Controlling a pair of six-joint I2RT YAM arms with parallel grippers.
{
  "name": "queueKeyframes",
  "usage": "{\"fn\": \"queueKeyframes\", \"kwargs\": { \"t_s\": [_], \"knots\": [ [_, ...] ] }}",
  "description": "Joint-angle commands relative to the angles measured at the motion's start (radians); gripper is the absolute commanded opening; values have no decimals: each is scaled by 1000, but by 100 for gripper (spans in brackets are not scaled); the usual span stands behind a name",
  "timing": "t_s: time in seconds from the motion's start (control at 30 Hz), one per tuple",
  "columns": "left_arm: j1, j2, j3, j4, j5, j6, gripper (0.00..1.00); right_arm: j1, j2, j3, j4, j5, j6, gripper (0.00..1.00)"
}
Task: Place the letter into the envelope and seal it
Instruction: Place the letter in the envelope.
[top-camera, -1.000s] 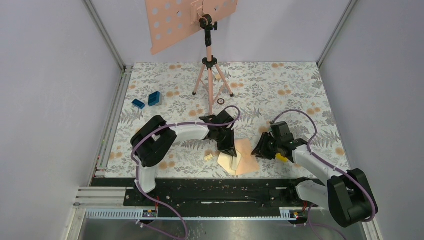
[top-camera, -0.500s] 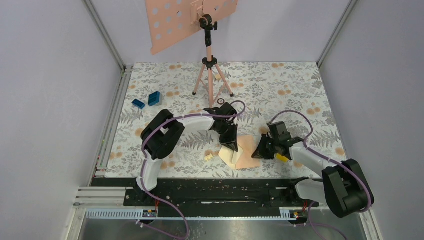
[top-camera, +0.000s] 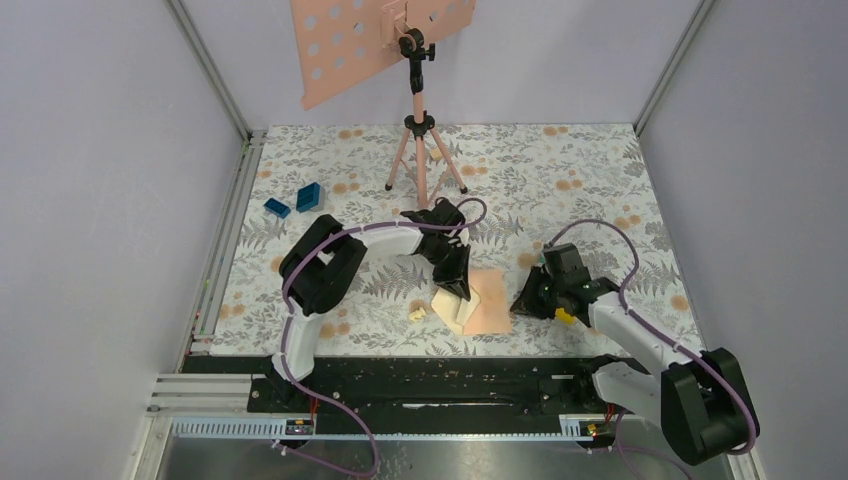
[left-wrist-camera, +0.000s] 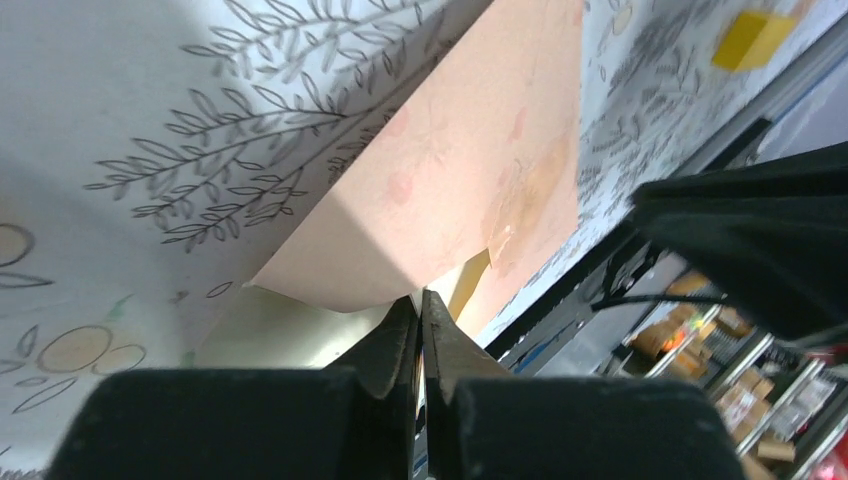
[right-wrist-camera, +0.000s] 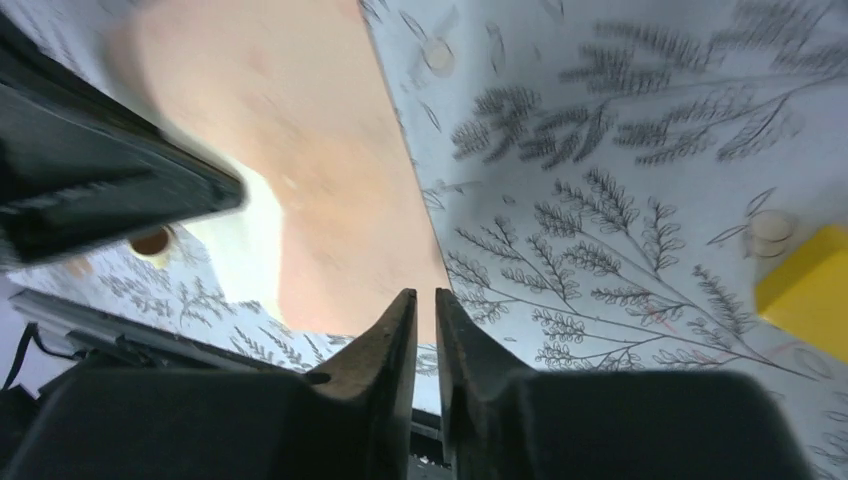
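Left arm has tucked inward since a second ago. Overhead, the envelope (top-camera: 490, 303) lies flat with the open flap on its left. Left wrist view: left gripper (left-wrist-camera: 420, 305) is closed tight at the flap edge. Right wrist view: right gripper (right-wrist-camera: 426, 300) is barely ajar and empty. The paper looks light and floppy, so I'd pinch its edges.

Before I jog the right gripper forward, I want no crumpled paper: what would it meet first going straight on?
The envelope: its edge lies right at the right gripper's fingertips, possibly between them; depth is unclear.
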Motion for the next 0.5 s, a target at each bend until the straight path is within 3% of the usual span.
{"fn": "queueKeyframes", "kwargs": {
  "t_s": [0.0,0.23,0.47],
  "knots": [
    [-4,22,26,-36,128,146,0,-14,-4,183,-77,152,-92,25],
    [-5,-21,-3,-49,211,250,0,-49,332,418,-40,-7,-148,53],
    [-5,-83,-42,-74,263,341,0,-139,359,365,71,-210,-149,83]
  ]
}}
